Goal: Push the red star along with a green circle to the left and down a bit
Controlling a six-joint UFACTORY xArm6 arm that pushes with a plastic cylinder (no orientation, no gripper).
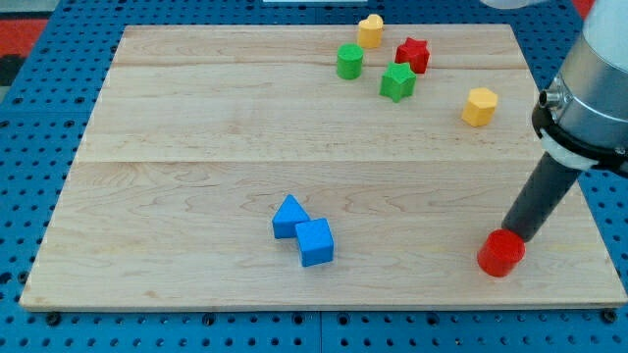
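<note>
One red star (pixel 413 54), far from my tip (pixel 512 233)

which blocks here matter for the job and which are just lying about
Job:
red star
green circle, left of the red star
my tip, far off at the view's lower right, touching the red circle

Lying about:
green star
yellow heart
yellow hexagon
red circle
blue triangle
blue cube

Pale wooden board (pixel 196 118), planks running left to right with visible grain, lit evenly with soft shadows. It lies on a blue perforated surface (pixel 59 39), holes in a regular grid. Red patch (pixel 20 29) at the view's top left corner.
</note>
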